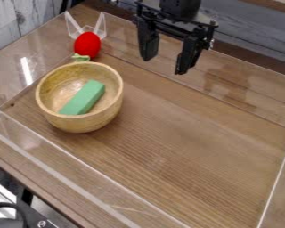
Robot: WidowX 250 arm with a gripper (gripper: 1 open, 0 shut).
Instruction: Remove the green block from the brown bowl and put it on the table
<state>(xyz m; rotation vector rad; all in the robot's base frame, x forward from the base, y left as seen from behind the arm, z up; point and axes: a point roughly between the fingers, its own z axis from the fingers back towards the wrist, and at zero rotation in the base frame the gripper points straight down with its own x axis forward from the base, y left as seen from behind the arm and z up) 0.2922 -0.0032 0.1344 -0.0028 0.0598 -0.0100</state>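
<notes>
Green block (83, 98) lies flat inside the brown bowl (50, 112), resting on the pale inner floor and slanting from the lower left toward the upper right. One end of the block sits close to the bowl's far wall. The bowl stands on the worktop (192, 151), a brown wood-grain surface with low clear walls around its edge, and it sits toward the left side of that surface. Behind the bowl, close to its far rim, is a red round toy (86, 43) with a bit of green at its base. The tool (166, 55) hangs above the worktop, up and to the right of the bowl and well apart from it, pointing downward. Its two dark fingers (146, 43) are spread wide with nothing between them, touching neither bowl nor block.
</notes>
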